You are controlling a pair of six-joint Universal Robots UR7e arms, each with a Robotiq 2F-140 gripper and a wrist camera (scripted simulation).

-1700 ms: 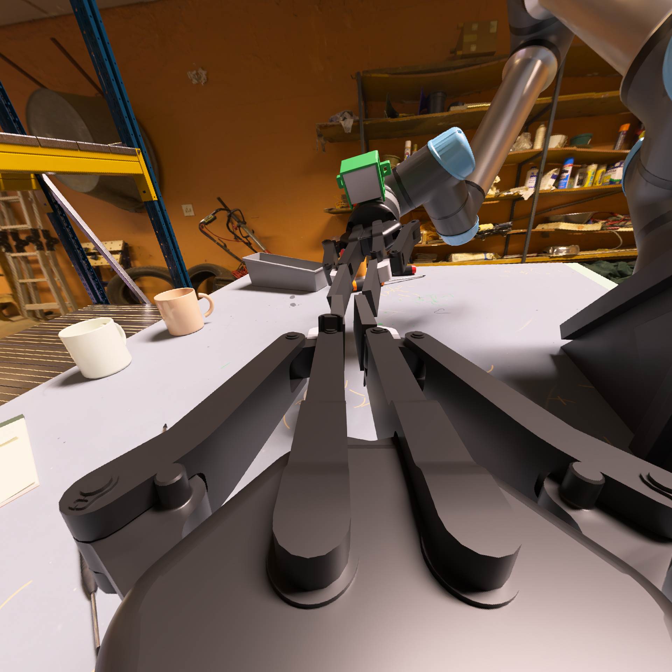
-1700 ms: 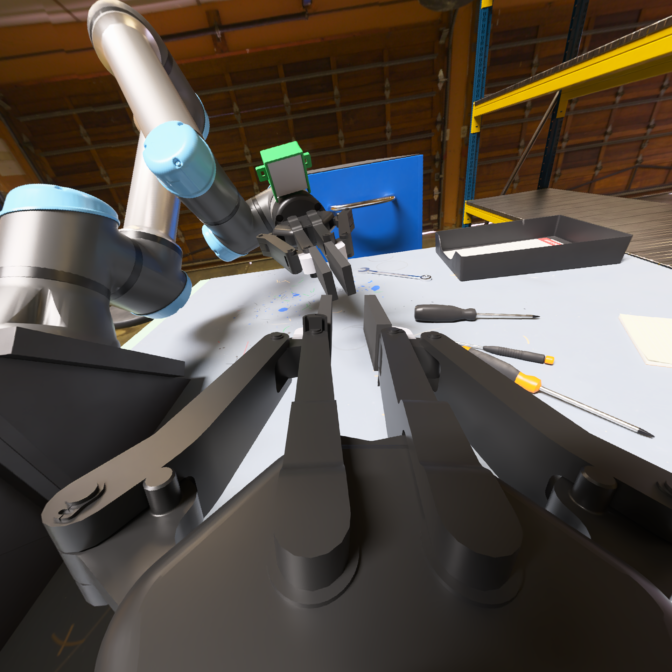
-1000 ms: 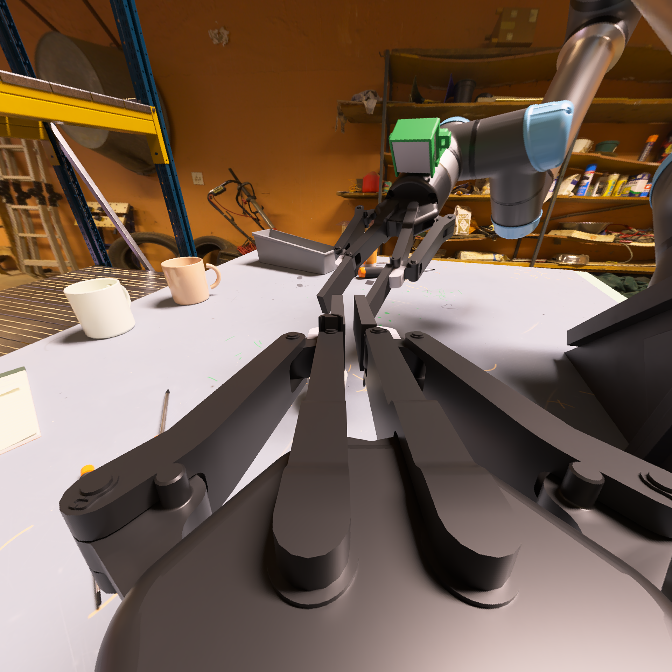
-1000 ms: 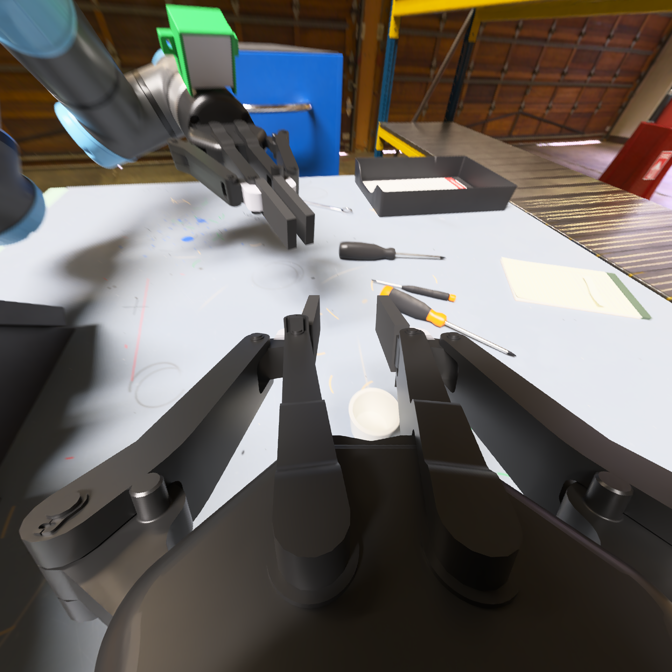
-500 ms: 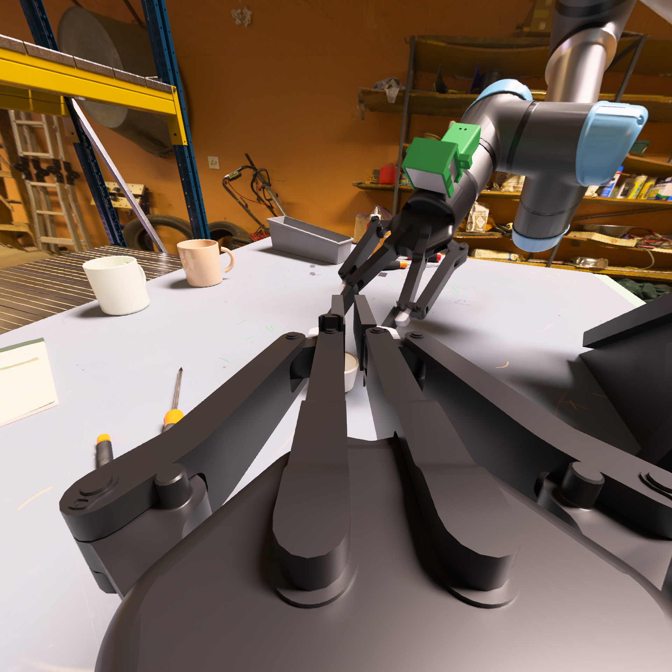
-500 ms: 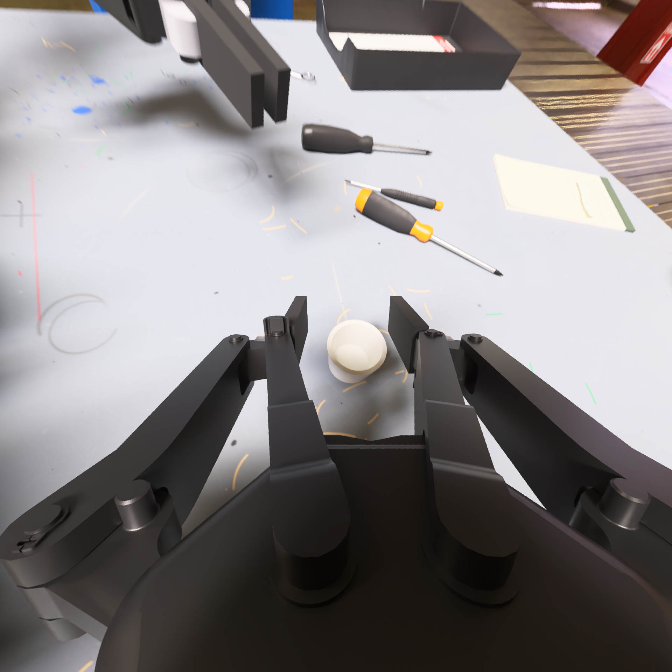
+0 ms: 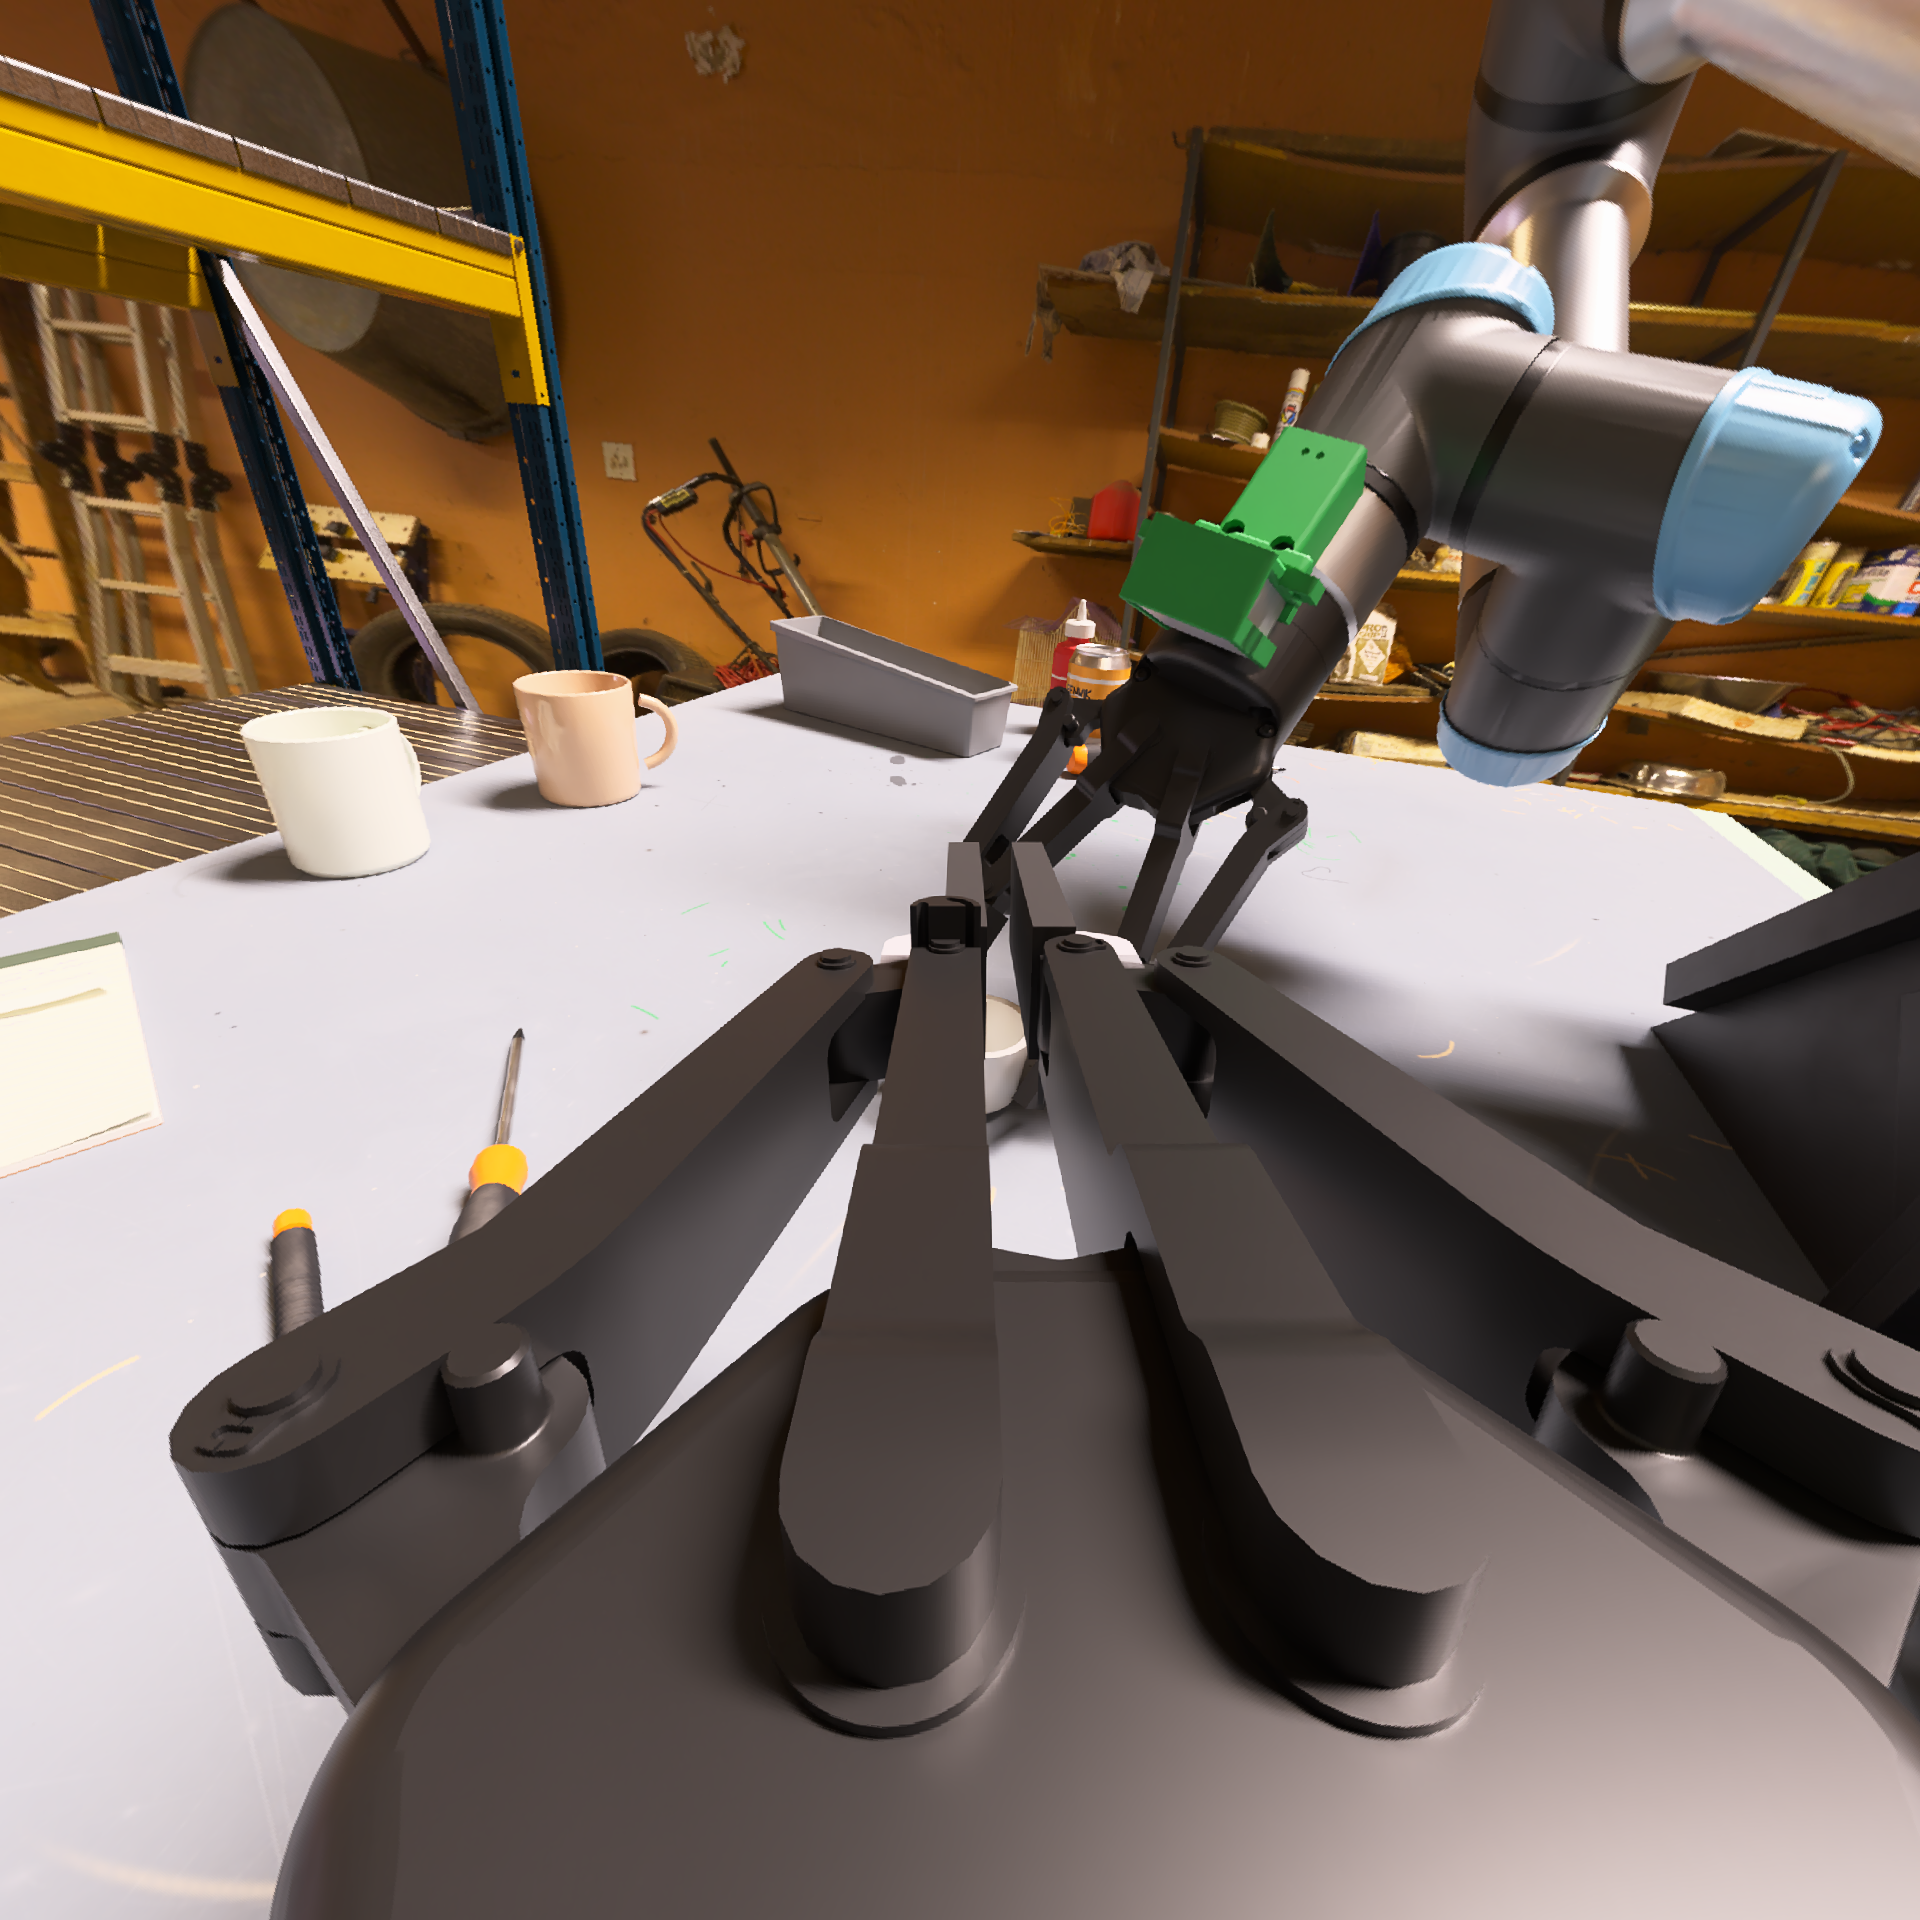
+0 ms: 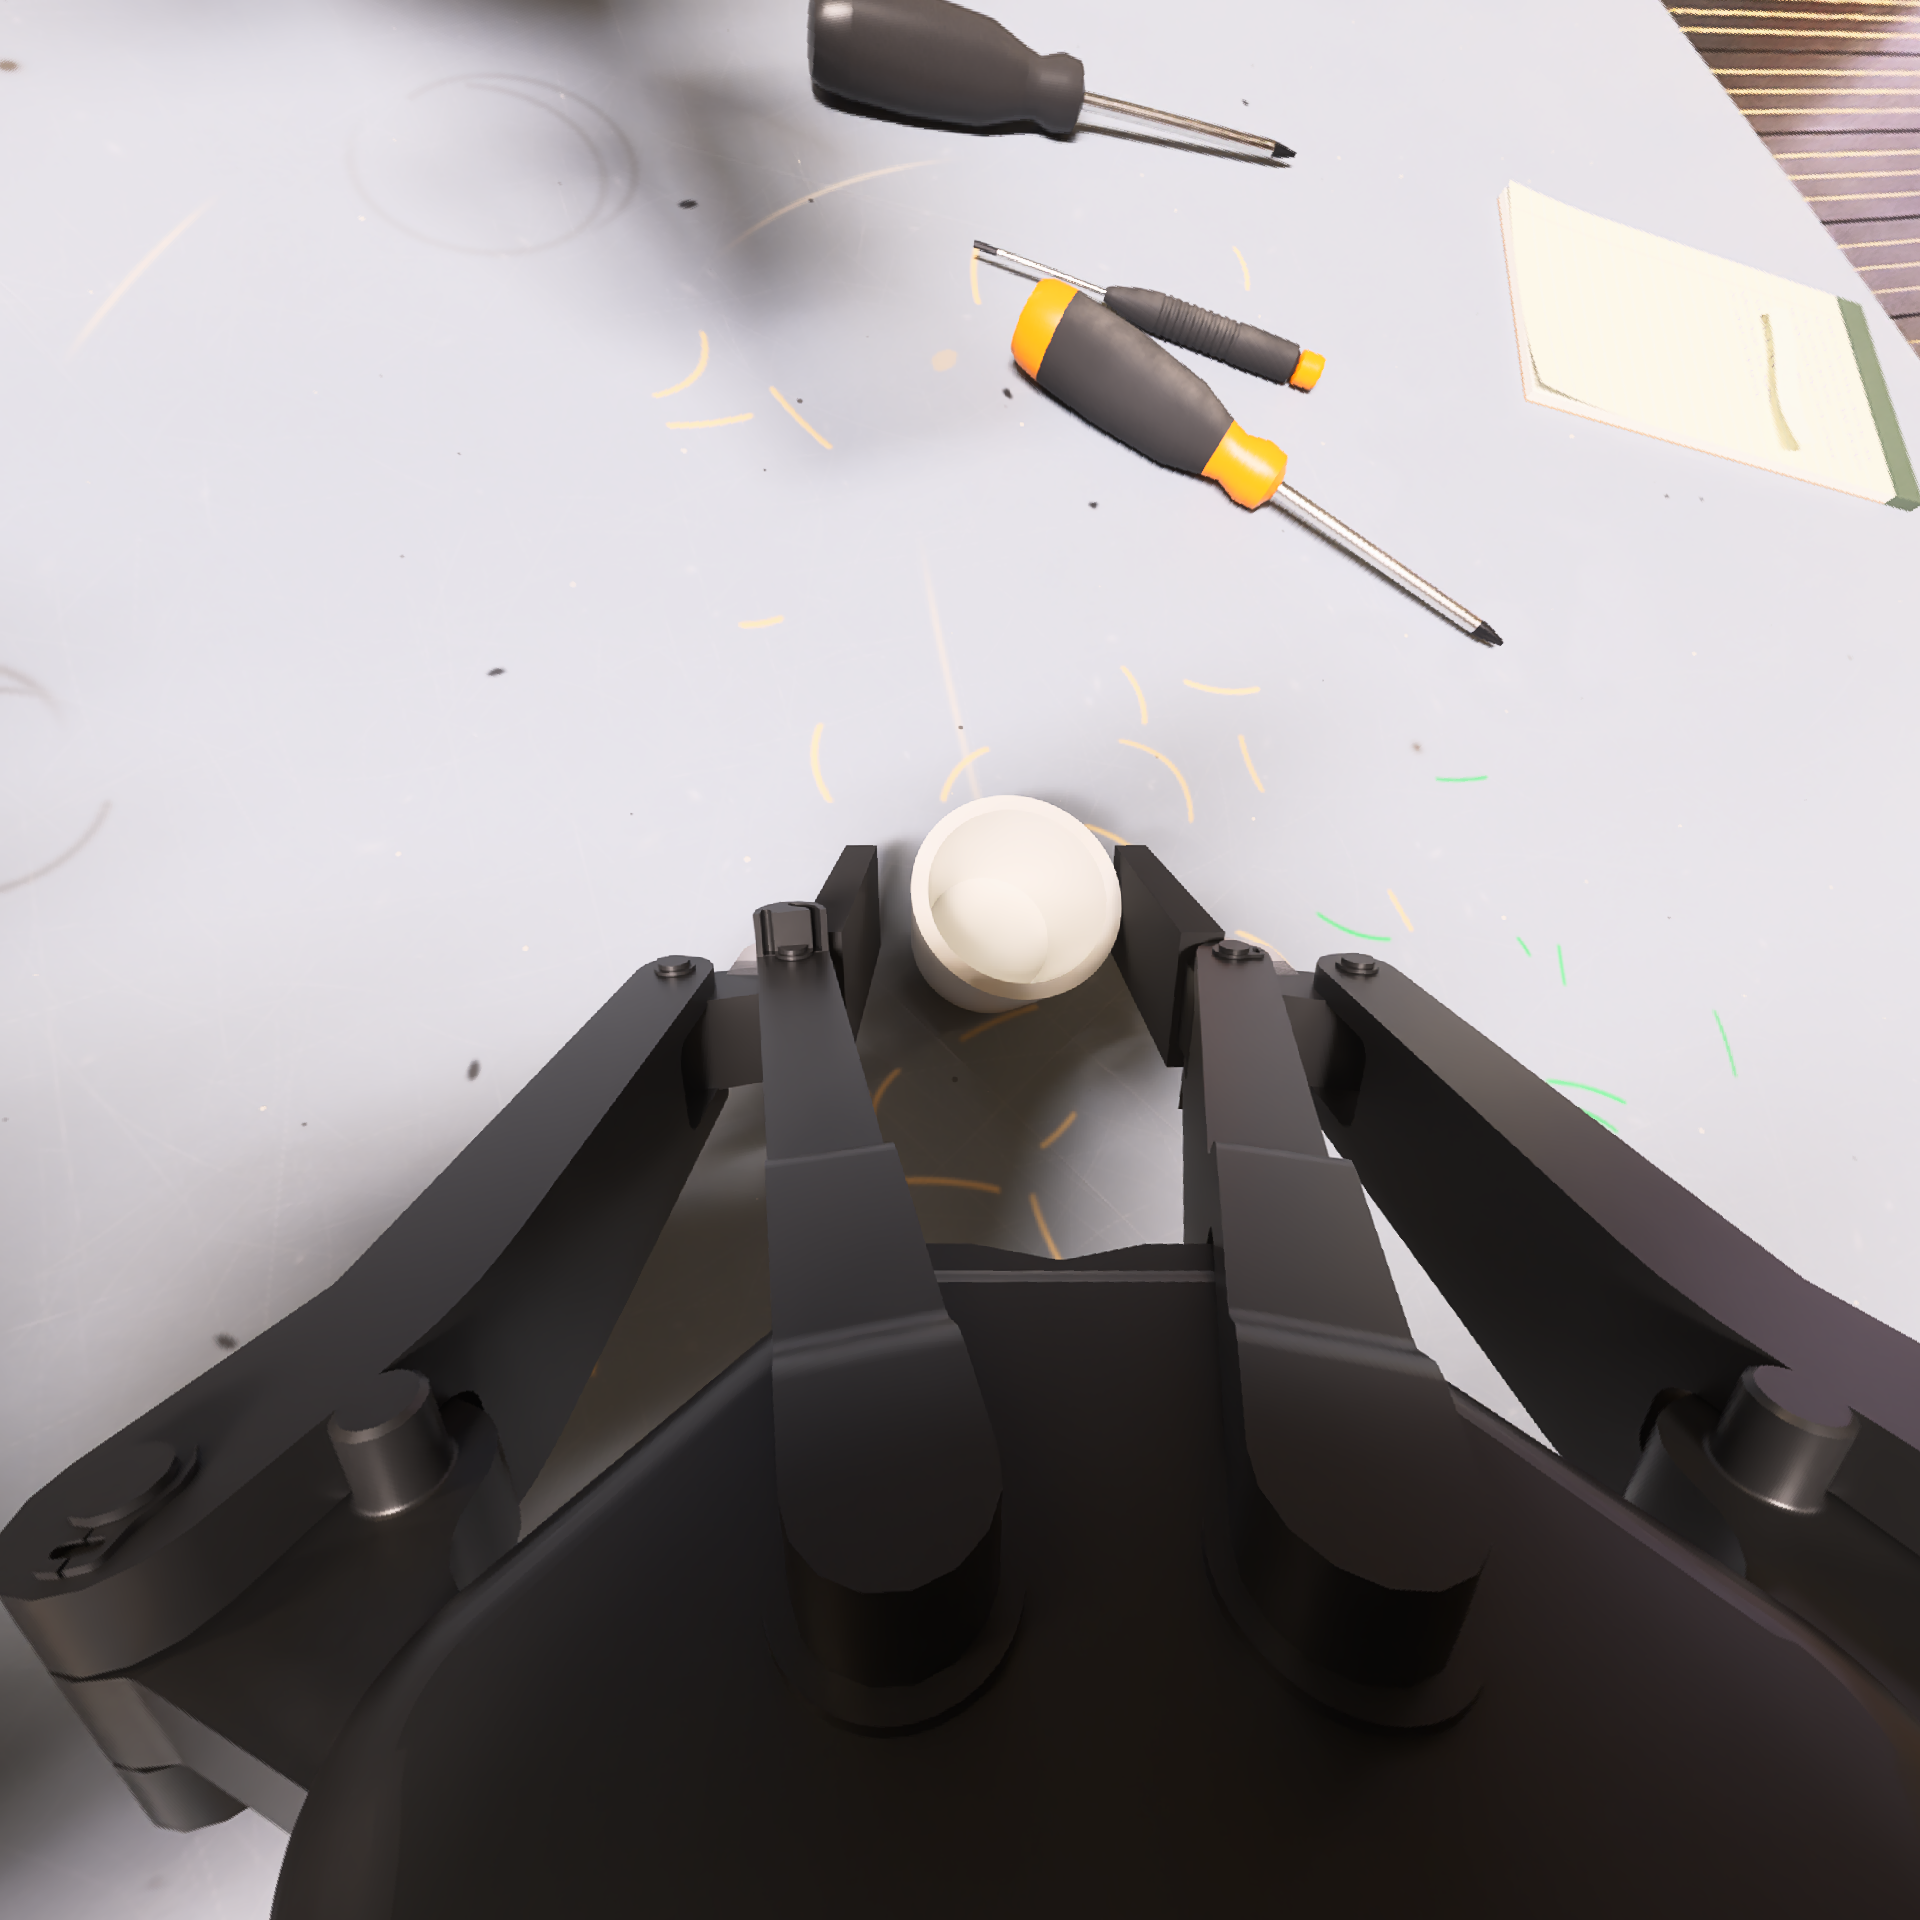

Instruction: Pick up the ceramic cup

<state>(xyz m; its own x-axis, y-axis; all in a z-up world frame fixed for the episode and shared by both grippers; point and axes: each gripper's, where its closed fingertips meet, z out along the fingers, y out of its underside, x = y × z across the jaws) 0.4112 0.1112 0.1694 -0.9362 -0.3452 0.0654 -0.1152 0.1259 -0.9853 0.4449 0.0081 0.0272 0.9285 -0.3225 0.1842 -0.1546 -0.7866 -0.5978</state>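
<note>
Seen from the right wrist, the right gripper (image 8: 997,904) points steeply down at the grey table (image 8: 416,540), its fingers spread to either side of a small white ceramic cup (image 8: 1013,899) standing upright with its mouth open to the camera; narrow gaps show between the cup's wall and each fingertip, so nothing is gripped. Beyond lie an all-black screwdriver (image 8: 997,88), an orange-and-black screwdriver (image 8: 1174,400), a thinner one (image 8: 1195,322) touching it, and a cream notepad (image 8: 1704,343) at the table's edge. The left wrist view offers the wider room instead: a white mug (image 7: 338,790) and a peach mug (image 7: 587,732) well apart from the action, a grey bin (image 7: 888,681) further back, shelving along the orange wall, and the right arm bent down over the spot. There the left gripper (image 7: 997,894) is drawn together, fingertips nearly touching and holding nothing, with only a sliver of the cup (image 7: 1003,1044) visible between its fingers. Half a second earlier the right gripper sat higher and farther back, the cup standing below its fingertips; now the tips bracket it.
</note>
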